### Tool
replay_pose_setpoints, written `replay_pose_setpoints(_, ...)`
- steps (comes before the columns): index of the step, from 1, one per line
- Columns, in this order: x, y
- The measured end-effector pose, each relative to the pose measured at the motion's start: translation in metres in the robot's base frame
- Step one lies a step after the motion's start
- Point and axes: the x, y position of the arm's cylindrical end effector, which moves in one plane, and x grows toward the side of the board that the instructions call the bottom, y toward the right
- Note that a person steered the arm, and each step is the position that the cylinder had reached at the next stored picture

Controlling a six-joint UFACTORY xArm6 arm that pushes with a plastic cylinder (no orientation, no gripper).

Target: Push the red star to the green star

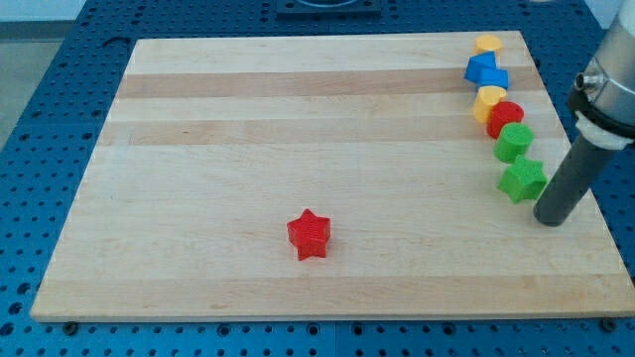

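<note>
Bench (198, 268) is a pale wooden board resting on a blue perforated surface, and nearest the view's bottom lies the red star (310, 235), alone just below the board's middle, with bare wood on every side. Farther up and well apart, toward the view's right, sits the green star (523, 179), the lowest piece in a column of blocks along the right edge. Just above it, touching or nearly so, is a green block (514, 142) of unclear shape, then a red block (505, 116), a yellow block (488, 100), a blue block (485, 70) and, farthest away, a yellow round block (487, 44).

The end effector is only a dark rod with nothing to open or close, so it grasps nothing; its tip (552, 219) rests on the board just right of and slightly below the green star, far from the red star.

The risk appears to lie in that position. To get behind the red star, on its left side, the tip must cross the board, and a careless departure could clip the green star and knock it into its neighbours, moving the goal. Later, a push not aimed through the star's centre would likely spin it off course, and too long a push could scatter the column.
</note>
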Motion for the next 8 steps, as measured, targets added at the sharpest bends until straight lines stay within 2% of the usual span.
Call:
replay_pose_setpoints(1,-0.024,0.000)
replay_pose_setpoints(2,-0.028,0.005)
replay_pose_setpoints(3,-0.014,0.011)
replay_pose_setpoints(4,0.022,-0.002)
replay_pose_setpoints(5,0.049,-0.049)
replay_pose_setpoints(6,0.073,-0.133)
replay_pose_setpoints(8,0.081,-0.360)
